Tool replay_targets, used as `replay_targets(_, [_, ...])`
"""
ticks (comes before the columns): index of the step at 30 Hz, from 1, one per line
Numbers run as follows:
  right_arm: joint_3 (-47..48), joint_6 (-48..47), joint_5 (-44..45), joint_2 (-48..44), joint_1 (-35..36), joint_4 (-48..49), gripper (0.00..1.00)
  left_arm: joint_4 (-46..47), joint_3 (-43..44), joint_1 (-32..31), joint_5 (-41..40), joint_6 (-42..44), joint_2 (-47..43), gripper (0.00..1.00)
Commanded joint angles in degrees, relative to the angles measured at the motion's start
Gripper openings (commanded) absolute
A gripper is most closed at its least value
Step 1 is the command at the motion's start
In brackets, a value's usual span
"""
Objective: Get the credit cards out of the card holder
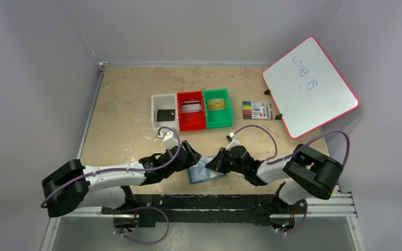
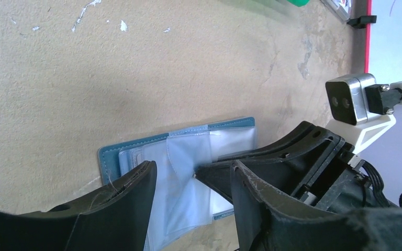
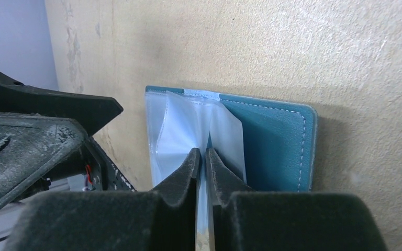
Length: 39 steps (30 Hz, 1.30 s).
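- The card holder [image 1: 208, 175] lay open and flat on the table [image 1: 125, 104], close to the near edge, directly between the two arms.
- The right gripper [image 3: 201, 154] had its fingers pressed almost together on one clear pocket leaf [image 3: 225, 130], which stood up off the teal cover; I could not tell whether a card sat inside it.
- The left gripper [image 2: 193, 167] was half open, one finger on either side of the pocket stack, low over the holder. Whether it pressed down on the holder was not visible.
- The leaves were bound along the holder's centre spine in the right wrist view, so their free ends pointed out to the sides.
- Both grippers were at the holder, tip to tip. The right one had the grip, so any lift or pull probably fell to it, with the left placed to steady the cover.
- A black card [image 1: 165, 114] lay in the white bin [image 1: 154, 99], a silver card [image 1: 190, 106] in the red bin [image 1: 180, 123] and a gold card [image 1: 216, 104] in the green bin [image 1: 229, 112], all well beyond the holder.
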Motion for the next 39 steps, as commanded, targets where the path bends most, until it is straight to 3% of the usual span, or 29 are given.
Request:
replay_targets(1, [-1.2, 0.2, 0.4, 1.7, -0.5, 0.9, 0.09, 1.9, 2.0, -0.3, -0.7, 1.4, -0.9, 0.54])
replay_targets(23, [-0.8, -0.1, 0.5, 1.4, -0.5, -0.1, 0.18, 4.8, 2.8, -0.9, 1.9, 0.6, 7.4, 0.54])
replay_targets(31, [-0.2, -1.3, 0.2, -0.5, -0.6, -2.2, 0.33, 5.5, 2.5, -1.0, 2.3, -0.2, 9.9, 0.53])
replay_targets(34, [0.3, -2.1, 0.7, -2.7, -0.6, -4.7, 0.43, 7.0, 2.0, -1.0, 2.7, -0.6, 10.7, 0.53])
replay_targets(39, [0.7, -4.5, 1.4, -8.1, -0.5, -8.0, 0.51, 8.9, 1.9, -1.0, 3.5, -0.9, 12.3, 0.53])
